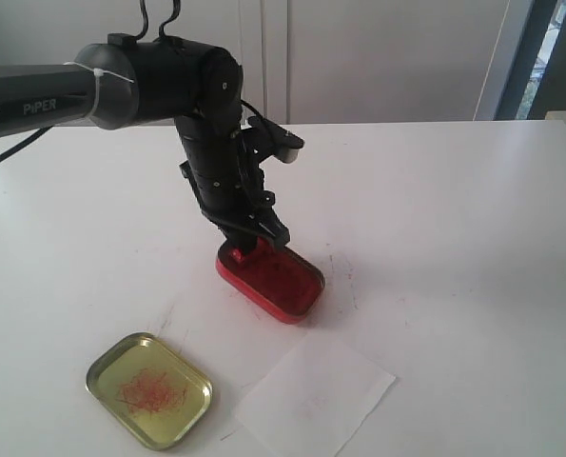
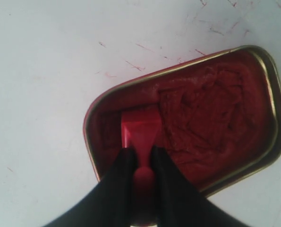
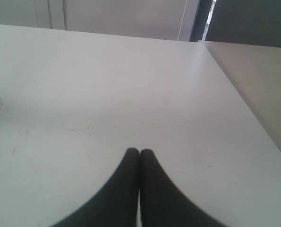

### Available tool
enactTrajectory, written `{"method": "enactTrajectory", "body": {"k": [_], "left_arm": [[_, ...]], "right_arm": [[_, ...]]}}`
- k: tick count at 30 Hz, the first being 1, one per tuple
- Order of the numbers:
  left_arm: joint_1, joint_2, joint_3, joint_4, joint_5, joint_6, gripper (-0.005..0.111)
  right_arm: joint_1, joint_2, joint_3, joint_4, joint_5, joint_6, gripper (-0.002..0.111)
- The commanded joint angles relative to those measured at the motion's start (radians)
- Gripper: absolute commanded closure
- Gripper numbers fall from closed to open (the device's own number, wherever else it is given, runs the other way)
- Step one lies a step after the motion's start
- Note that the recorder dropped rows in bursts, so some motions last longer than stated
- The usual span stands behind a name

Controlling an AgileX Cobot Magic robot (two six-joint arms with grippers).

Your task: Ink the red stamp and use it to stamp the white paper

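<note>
- the left gripper (image 2: 140, 153) is clamped on the red stamp (image 2: 140, 132), its two black fingers (image 2: 123, 165) pinching the narrow handle from either side
- the stamp's rectangular base is down inside the red tin (image 2: 272, 118), at the edge of the lumpy red ink paste (image 2: 211, 118); whether the base presses into the paste cannot be told
- in the exterior view the left gripper (image 1: 254, 233) reaches down on a black arm from about 10 o'clock, and the red stamp (image 1: 237, 252) sits at the 10 o'clock end of the red tin (image 1: 297, 309)
- the white paper (image 1: 316, 395) lies flat on the white table (image 1: 454, 238), apart from the tin at about 5 o'clock from it, turned cornerwise
- a shallow gold tin (image 1: 97, 376) with red smears inside lies between 7 and 8 o'clock from the red tin, just beside the paper at its 9 o'clock
- the right gripper (image 3: 140, 152) has its fingertips pressed together with nothing between them, over bare tabletop (image 3: 107, 85), out of the exterior view
</note>
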Motion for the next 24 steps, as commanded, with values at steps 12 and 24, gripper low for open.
{"method": "enactTrajectory", "body": {"k": [12, 24], "left_arm": [[-0.005, -0.025, -0.060, -0.041, 0.041, -0.008, 0.107], [-0.005, -0.025, -0.060, -0.041, 0.043, -0.008, 0.107]], "right_arm": [[0.003, -0.006, 0.003, -0.008, -0.006, 0.000, 0.108], [0.003, -0.006, 0.003, -0.008, -0.006, 0.000, 0.108]]}}
